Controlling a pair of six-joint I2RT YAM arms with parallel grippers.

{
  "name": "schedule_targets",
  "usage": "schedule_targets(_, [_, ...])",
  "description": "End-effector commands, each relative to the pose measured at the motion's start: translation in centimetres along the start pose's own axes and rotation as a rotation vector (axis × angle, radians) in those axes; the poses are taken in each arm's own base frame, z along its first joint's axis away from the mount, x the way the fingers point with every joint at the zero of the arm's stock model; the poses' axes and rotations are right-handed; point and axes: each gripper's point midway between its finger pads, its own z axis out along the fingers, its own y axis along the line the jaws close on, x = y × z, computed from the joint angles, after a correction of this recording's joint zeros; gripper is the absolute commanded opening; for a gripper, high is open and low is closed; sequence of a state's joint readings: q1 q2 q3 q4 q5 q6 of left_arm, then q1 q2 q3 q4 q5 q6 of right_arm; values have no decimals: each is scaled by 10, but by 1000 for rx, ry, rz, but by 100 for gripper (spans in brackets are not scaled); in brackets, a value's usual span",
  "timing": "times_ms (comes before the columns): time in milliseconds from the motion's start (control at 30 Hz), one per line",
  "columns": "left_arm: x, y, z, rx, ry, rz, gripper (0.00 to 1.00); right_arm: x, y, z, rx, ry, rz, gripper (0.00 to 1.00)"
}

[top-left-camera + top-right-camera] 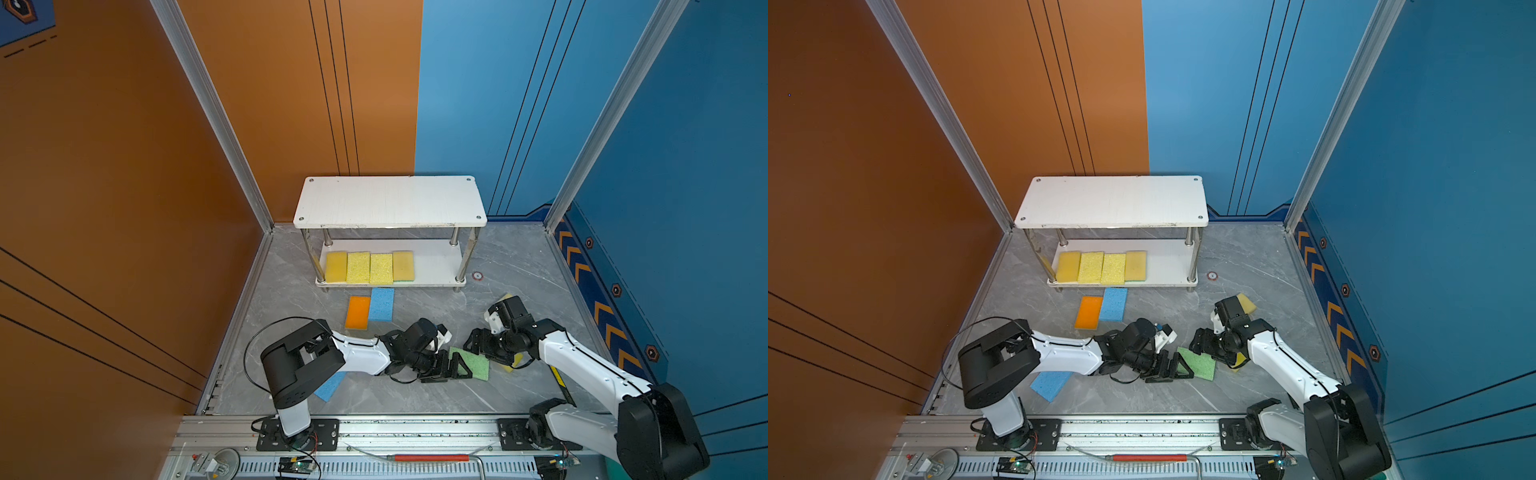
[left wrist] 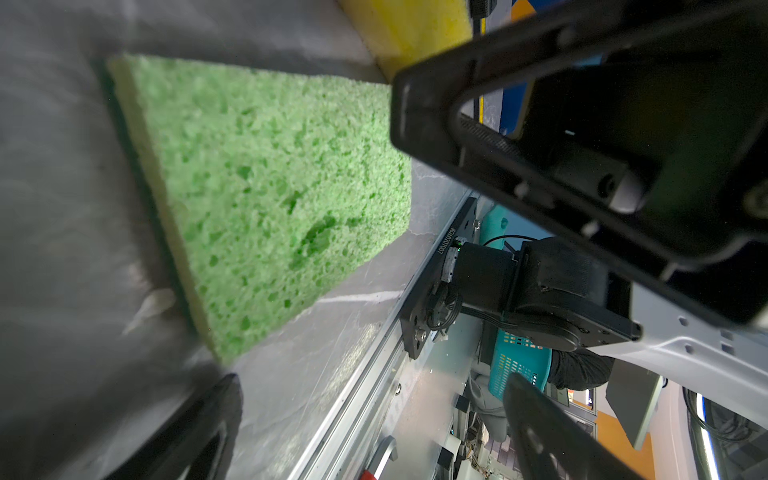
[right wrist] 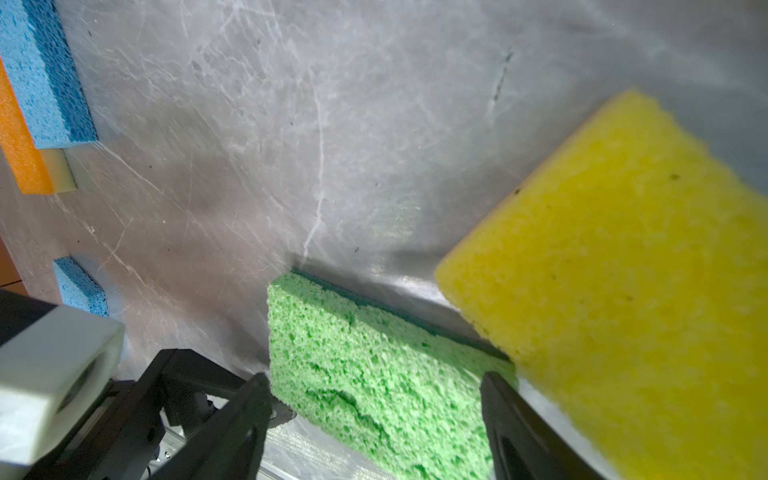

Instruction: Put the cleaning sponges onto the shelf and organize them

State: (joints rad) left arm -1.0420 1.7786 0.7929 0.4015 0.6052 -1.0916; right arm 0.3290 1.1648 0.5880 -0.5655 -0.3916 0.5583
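We see the left gripper (image 1: 455, 368) and right gripper (image 1: 478, 343) both spread wide and empty, flanking the green sponge (image 1: 478, 366) on the tabletop (image 1: 415, 395), while 4 yellow sponges (image 1: 358, 268) sit on the shelf (image 1: 390, 201)'s lower board.

small white serial code (image 2: 446, 243) printed on a black base plate (image 2: 417, 332), characters too blurred to be read surely, orange chevron marks (image 1: 603, 309) painted along a blue wall strip (image 1: 623, 316)

Both top views are bright and even; wrist views dimmer (yellow sponge (image 3: 623, 291) blurred, floor (image 3: 291, 124) glaring).
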Motion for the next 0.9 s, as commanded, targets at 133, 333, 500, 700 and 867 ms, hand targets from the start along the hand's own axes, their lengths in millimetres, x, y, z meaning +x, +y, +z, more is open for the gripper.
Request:
schedule_targets(133, [-23, 2, 6, 83, -43, -32, 98, 7, 1, -1, -10, -1, 9, 81])
schedule_targets(333, [-54, 4, -3, 84, -128, -8, 98, 19, -2, 4, -6, 28, 20, 81])
schedule_targets(500, [-81, 1, -14, 104, -181, 0, 98, 22, 11, -2, -53, 20, 27, 81])
schedule_targets(700, [-98, 0, -33, 119, -227, 9, 98, 10, 14, -19, -40, -50, 16, 81])
schedule_targets(867, [-94, 5, -47, 115, -240, 4, 98, -3, 9, -14, 13, -55, -2, 81])
